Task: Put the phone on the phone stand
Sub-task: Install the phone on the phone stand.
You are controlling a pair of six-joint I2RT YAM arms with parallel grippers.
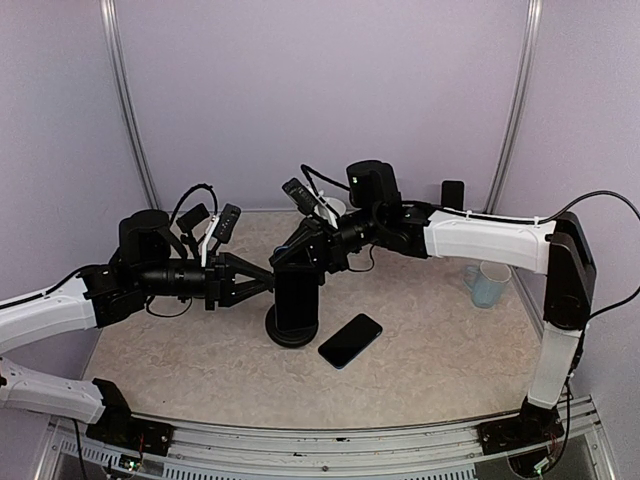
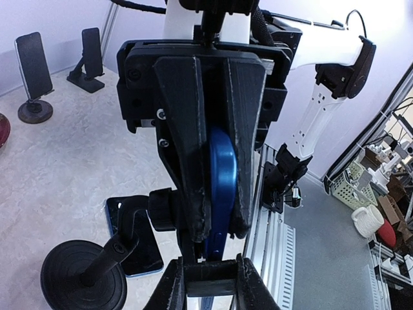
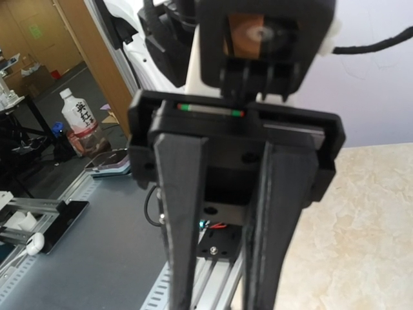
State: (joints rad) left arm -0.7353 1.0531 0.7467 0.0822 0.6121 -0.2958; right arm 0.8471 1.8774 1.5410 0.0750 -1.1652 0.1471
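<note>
L pincer (image 2: 213, 187) tight on phone stand, R pincer (image 1: 300, 262) closed on blue phone.

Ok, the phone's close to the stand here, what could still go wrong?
The right fingers pinch the blue phone edge-on, so it may twist or slip before seating. The left fingers crowd the phone stand's top, so the arms could bump. A second phone lies beside the stand's base and could get hit.
</note>
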